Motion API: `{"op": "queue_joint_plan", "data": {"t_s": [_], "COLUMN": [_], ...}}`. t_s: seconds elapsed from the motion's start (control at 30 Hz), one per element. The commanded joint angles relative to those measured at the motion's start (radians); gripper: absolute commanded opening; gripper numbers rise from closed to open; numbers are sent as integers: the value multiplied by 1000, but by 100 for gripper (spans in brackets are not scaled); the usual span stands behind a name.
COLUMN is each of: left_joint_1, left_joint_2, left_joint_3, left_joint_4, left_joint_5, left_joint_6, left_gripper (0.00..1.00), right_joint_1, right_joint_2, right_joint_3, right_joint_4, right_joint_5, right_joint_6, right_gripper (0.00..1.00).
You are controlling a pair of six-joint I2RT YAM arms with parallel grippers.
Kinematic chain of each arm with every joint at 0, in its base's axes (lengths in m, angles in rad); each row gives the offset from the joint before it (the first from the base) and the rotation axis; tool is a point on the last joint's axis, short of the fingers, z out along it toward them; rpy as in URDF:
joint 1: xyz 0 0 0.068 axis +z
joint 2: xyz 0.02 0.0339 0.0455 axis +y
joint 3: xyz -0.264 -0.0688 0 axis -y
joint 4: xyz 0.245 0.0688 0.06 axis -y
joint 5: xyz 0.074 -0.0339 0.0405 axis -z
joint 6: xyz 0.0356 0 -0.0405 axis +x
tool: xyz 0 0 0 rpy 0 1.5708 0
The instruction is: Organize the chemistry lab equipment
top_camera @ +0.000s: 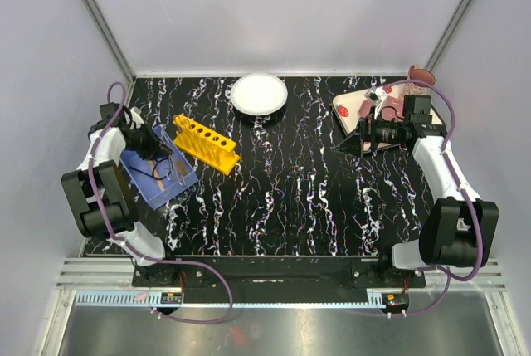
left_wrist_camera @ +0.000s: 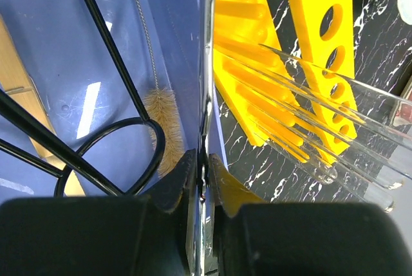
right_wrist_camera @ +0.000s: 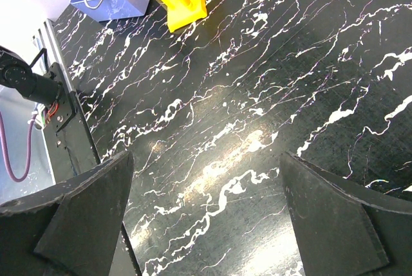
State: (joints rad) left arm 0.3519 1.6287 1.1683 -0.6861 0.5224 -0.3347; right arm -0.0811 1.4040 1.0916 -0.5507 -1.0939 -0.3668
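Left claw [left_wrist_camera: 205,183] is pinched almost shut on a shiny metal strip [left_wrist_camera: 207,64]. The strip runs along the edge of the blue tray [left_wrist_camera: 45,28], just beside the yellow rack [left_wrist_camera: 315,25]. Clear tubes [left_wrist_camera: 322,150] lie slanted across the rack. In the tray, on the far side of the strip from the rack: black wire rods [left_wrist_camera: 106,41], brown brush [left_wrist_camera: 162,121], wooden stick [left_wrist_camera: 16,76].

Right claw [top_camera: 353,142] is spread wide and empty over the table [right_wrist_camera: 244,96], well apart from the rack and near the strawberry tray [top_camera: 357,107]. White plate [top_camera: 259,93] sits beyond the rack.

Left arm [top_camera: 95,150] at 9 o'clock, right arm [top_camera: 444,169] at 3: white links, black joints, purple cables [top_camera: 452,115]. Right gripper [right_wrist_camera: 206,218]: black wedges.
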Motion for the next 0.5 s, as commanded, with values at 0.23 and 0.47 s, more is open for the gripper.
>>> {"op": "queue_joint_plan", "data": {"t_s": [0.23, 0.47], "left_joint_1": [18, 30], "left_joint_2": [-26, -90], "left_joint_3": [8, 8], "left_joint_4": [30, 33], "left_joint_5": [-39, -79], "left_joint_6": [5, -7], "left_gripper": [25, 29], "right_joint_1": [-5, -6], "right_joint_2": [-14, -13], "right_joint_3": [5, 7], "right_joint_4": [-9, -18], "right_joint_5": [-18, -18], "right_joint_6": [-29, -35], "right_gripper": [100, 100]}}
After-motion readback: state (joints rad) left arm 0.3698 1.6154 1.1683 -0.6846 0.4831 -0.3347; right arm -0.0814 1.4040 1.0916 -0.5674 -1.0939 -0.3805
